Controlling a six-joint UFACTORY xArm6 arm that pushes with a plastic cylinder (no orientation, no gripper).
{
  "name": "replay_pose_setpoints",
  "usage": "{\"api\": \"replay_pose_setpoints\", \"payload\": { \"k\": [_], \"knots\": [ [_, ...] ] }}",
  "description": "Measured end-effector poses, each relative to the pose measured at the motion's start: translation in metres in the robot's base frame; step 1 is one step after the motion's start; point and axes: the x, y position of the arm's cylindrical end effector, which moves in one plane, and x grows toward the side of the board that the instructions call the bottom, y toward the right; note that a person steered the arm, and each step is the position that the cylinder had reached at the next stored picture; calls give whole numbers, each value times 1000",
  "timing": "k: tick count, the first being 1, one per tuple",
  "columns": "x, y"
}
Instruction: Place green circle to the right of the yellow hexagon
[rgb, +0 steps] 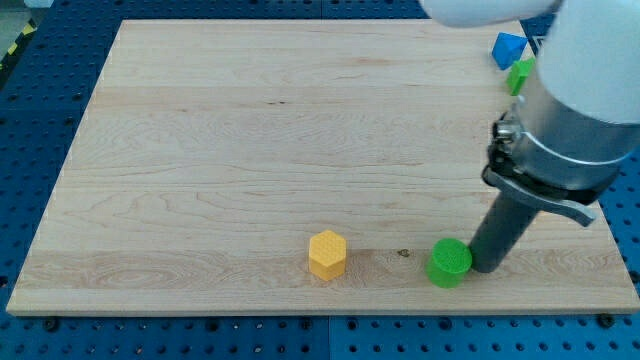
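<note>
While nudging green circle (450, 262) leftward | tip (486, 266) touching at its 3 o'clock, no gripper fitted | circle at 3 o'clock of yellow hexagon (327, 254), near | next: short push toward 9 o'clock, closing gap.

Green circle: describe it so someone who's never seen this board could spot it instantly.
Start at the wooden board and follow its bottom edge toward the view's right. Past the yellow hexagon sits the green circle, a short round block with my tip against its right side. The other green block is far off at the view's top right, beside the blue block.
</note>
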Motion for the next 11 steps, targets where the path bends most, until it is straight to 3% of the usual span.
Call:
{"api": "replay_pose_setpoints", "payload": {
  "k": [3, 6, 9, 11],
  "knots": [
    [9, 28],
    [18, -20],
    [5, -7],
    [5, -51]
  ]
}}
